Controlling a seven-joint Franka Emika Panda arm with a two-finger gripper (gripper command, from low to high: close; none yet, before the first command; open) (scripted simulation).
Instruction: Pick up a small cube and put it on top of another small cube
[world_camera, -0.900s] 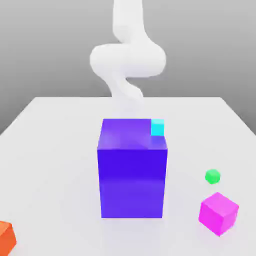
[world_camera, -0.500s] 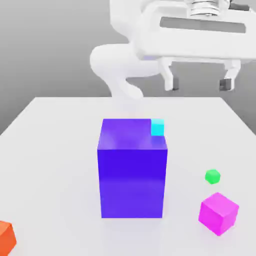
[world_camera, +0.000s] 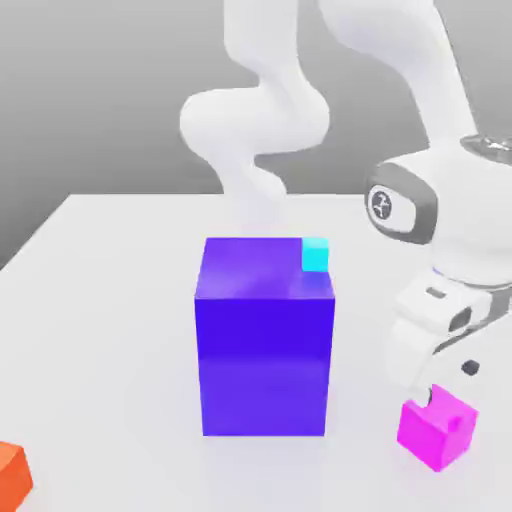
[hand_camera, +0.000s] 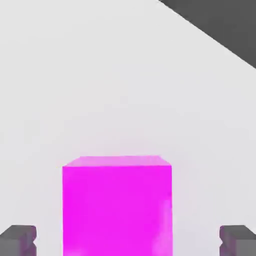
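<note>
A tall purple block (world_camera: 265, 340) stood in the middle of the white table (world_camera: 100, 300), with a small cyan cube (world_camera: 315, 255) showing at its far upper corner toward the exterior view's right; whether that cube sat on the block or on the table behind it could not be told. An orange cube (world_camera: 12, 476) lay at the table's near edge on the exterior view's left, well apart from everything else. The white arm (world_camera: 440, 250) curved down from above on the exterior view's right, its bulk standing between the purple block and the table's edge on that side.

The gripper (hand_camera: 128, 242) was open, its two dark fingertips (hand_camera: 18, 241) spread well wider than the pink cube (hand_camera: 117, 205) and standing on either side of it with clear gaps; neither touched it. It held nothing. In the exterior view the hand (world_camera: 440, 345) hung just above the pink cube (world_camera: 436, 429), which rested on the table near the front, close to the purple block but apart from it.

Bare table lay open beyond the pink cube in the hand view, up to the table's far edge, and in the exterior view wide bare surface stretched left of the purple block
</note>
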